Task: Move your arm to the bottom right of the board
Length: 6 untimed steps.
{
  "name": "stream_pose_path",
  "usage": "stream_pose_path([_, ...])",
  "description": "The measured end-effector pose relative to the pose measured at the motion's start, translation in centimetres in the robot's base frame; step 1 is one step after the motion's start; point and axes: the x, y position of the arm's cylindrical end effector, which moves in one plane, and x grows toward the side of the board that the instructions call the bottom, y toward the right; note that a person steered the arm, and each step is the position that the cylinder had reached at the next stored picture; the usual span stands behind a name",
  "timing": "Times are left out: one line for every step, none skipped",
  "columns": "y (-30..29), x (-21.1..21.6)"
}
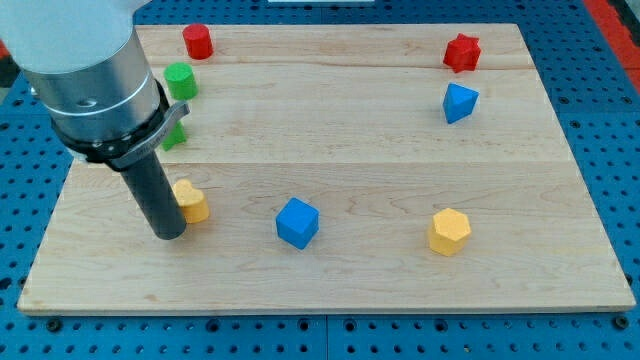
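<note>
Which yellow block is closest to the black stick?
The yellow block at the view's left. It sits right beside my tip, maybe touching. The yellow hexagon block lies far off toward the view's right.

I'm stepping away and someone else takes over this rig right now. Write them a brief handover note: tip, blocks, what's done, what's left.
My tip rests on the board at the view's left, just left of a yellow block.
A blue cube and a yellow hexagonal block lie along the lower half, between the tip and the goal.
Done: nothing yet.
Left: travel to the view's bottom right corner, likely passing below both blocks.
</note>
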Motion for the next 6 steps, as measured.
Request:
stream_pose_path([0.0, -0.2])
stream_pose_path([0.1, 4.1])
stream_pose_path([5.8, 6.8])
stream_pose_path([14.4, 8.0])
stream_pose_path([20.1, 6.3])
stream_pose_path([24.8, 4.6])
